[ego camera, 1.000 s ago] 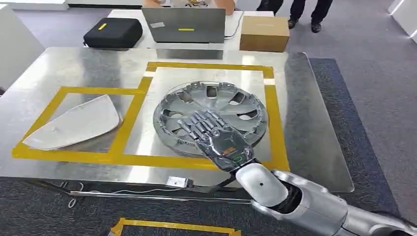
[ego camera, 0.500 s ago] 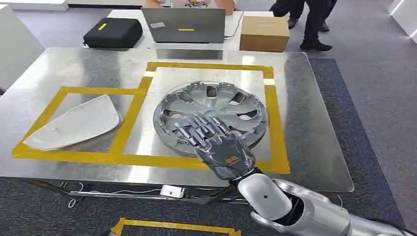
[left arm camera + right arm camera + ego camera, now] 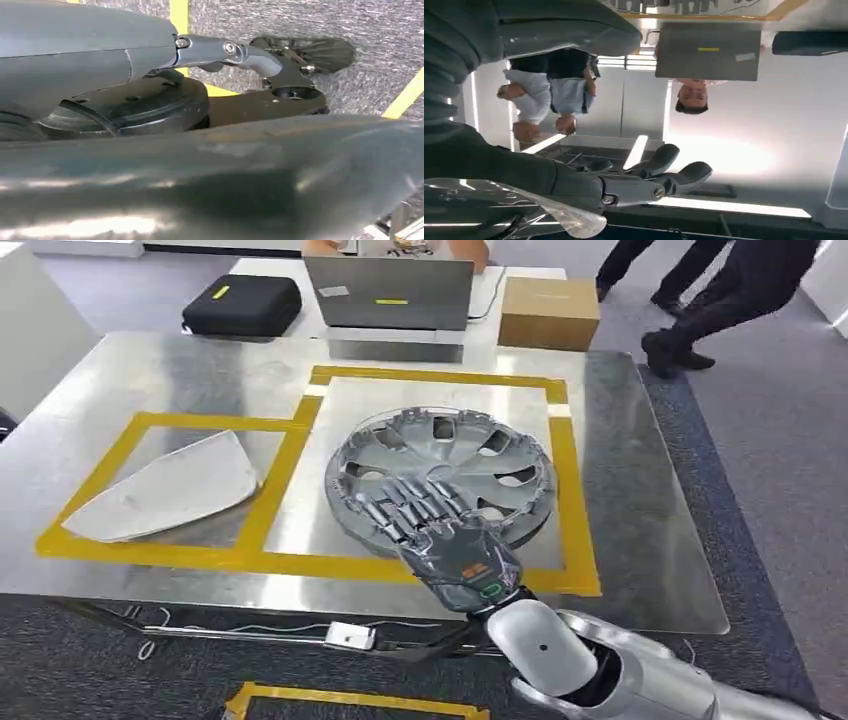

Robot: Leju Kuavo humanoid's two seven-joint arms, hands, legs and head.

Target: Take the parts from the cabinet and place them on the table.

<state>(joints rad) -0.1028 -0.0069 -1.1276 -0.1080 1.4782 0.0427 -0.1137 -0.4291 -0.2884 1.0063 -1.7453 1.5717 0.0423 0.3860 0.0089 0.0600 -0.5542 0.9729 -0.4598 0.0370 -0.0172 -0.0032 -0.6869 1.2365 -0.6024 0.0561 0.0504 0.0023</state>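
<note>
The right hand [image 3: 440,530], fingers spread and empty, is over the hubcap [image 3: 440,478], which now rests on the counter [image 3: 640,520].

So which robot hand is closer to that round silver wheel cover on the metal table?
The right. The right robot hand is over the near edge of the round silver wheel cover; the left robot hand hangs down by the carpeted floor.

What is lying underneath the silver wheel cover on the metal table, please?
The round silver wheel cover lies on the bare metal table, inside the yellow tape square. The right hand hovers over its near rim, covering that part; anything beneath the cover is hidden.
</note>
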